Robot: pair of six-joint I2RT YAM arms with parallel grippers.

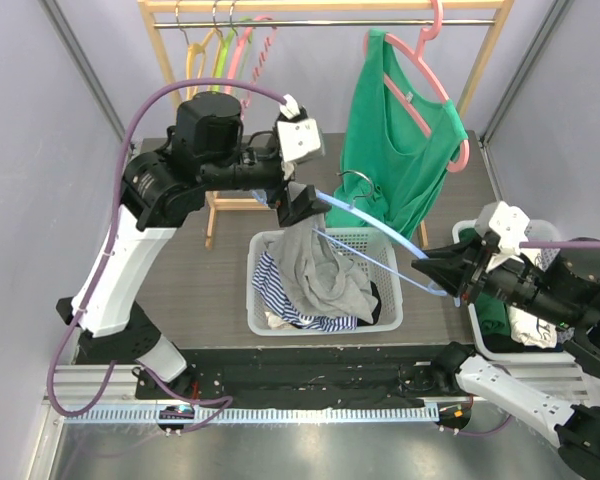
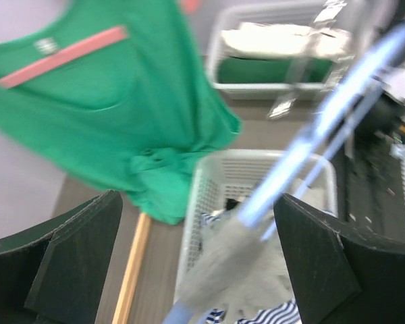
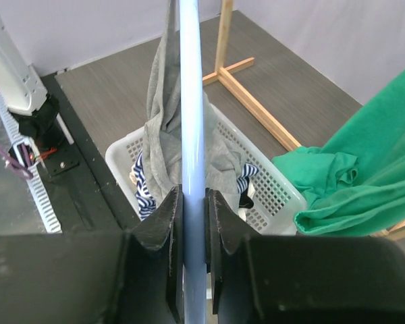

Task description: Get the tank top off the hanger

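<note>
The grey tank top (image 1: 315, 265), centre frame, drapes from the blue hanger (image 1: 380, 228) into the white basket (image 1: 255, 300). The right gripper (image 3: 190, 202) pinches the hanger bar; the left gripper (image 1: 298, 205) gapes empty beside the cloth. It should probably grip the fabric low and pull it straight off. This basket also holds striped and dark clothes, the right-hand basket (image 2: 270, 90) green and white ones.

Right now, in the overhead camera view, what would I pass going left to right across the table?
First the left arm's white link → white laundry basket → right gripper → second white basket.
</note>
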